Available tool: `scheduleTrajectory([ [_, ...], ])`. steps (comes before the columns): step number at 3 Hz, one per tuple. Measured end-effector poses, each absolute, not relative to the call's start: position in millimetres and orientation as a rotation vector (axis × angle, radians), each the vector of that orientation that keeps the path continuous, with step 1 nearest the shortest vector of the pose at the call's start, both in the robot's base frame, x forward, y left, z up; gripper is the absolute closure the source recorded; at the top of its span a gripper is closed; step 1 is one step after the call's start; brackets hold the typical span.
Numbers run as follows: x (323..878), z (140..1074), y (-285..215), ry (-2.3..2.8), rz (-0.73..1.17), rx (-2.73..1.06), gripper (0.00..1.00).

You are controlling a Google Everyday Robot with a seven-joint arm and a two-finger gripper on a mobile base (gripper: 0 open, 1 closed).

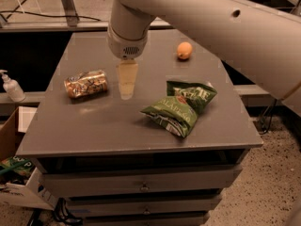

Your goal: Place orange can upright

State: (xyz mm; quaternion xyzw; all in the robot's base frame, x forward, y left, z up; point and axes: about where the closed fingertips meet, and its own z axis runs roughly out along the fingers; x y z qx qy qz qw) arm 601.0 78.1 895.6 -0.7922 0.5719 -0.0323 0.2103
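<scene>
The orange can lies on its side on the left part of the grey table, orange-gold with pale print. My gripper hangs from the big white arm over the table's middle, pointing down, just right of the can and apart from it. It holds nothing that I can see.
A round orange fruit sits at the back right of the table. A green chip bag lies at the right front. A soap bottle stands on a ledge at the left, with a cardboard box below it.
</scene>
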Motion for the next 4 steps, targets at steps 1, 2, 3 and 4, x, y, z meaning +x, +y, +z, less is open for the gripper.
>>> scheduleTrajectory([
  [1, 620.1, 880.7, 107.4, 1.630, -0.115, -2.215, 0.00],
  [2, 625.2, 869.1, 135.6, 1.655, -0.120, -2.230, 0.00],
  [3, 624.2, 858.3, 163.8, 1.680, -0.116, -2.244, 0.00],
  [4, 623.5, 846.6, 182.9, 1.707, -0.112, -2.262, 0.00],
])
